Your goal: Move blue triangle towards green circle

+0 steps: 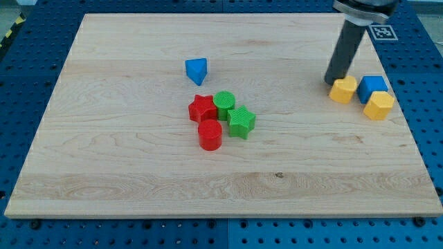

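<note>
Bench: pale wooden bench with visible grain, lying on a blue perforated base.
Red cylinder: round red plastic cylinder, nearest the view's bottom, at the lower edge of the central cluster.
Green star: ridged green plastic star block, just right of the red cylinder and touching or nearly touching it.
Red star: red plastic star block, above the red cylinder, pressed against the green circle on its right.
Green circle: round green plastic circle block, at the cluster's top, between the red star and the green star.
Yellow blocks: one yellow faceted plastic block near the view's right edge, another yellow heart-shaped plastic block to its left.
Blue cube: blue plastic cube, between and slightly behind the two yellow blocks.
Blue triangle: blue plastic triangle block, alone, above and left of the green circle, near but apart from the cluster.
My tip: my tip on the dark rod touches the left yellow block's upper left, well apart from the blue triangle.
Pincer: none fitted; the arm ends in the rod only.
</note>
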Tool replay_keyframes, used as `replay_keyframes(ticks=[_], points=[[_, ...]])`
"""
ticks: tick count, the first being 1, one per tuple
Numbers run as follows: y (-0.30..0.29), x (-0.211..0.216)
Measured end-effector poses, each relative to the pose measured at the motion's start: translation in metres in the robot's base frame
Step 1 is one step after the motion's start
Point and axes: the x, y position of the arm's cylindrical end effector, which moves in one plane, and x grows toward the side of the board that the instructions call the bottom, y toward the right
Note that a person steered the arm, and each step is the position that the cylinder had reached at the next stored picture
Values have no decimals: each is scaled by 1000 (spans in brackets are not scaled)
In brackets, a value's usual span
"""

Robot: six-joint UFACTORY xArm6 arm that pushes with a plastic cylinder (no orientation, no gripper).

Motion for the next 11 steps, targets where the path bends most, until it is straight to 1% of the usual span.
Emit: replay_keyframes(ticks=[1, 2, 3, 4, 5, 6, 7, 8, 10, 11], points=[[7, 13], [-7, 14], [-47, 3], [-110, -21], [-194, -56], [-291, -79], [-382, -70], [-385, -55], [-289, -50], [-264, -36]])
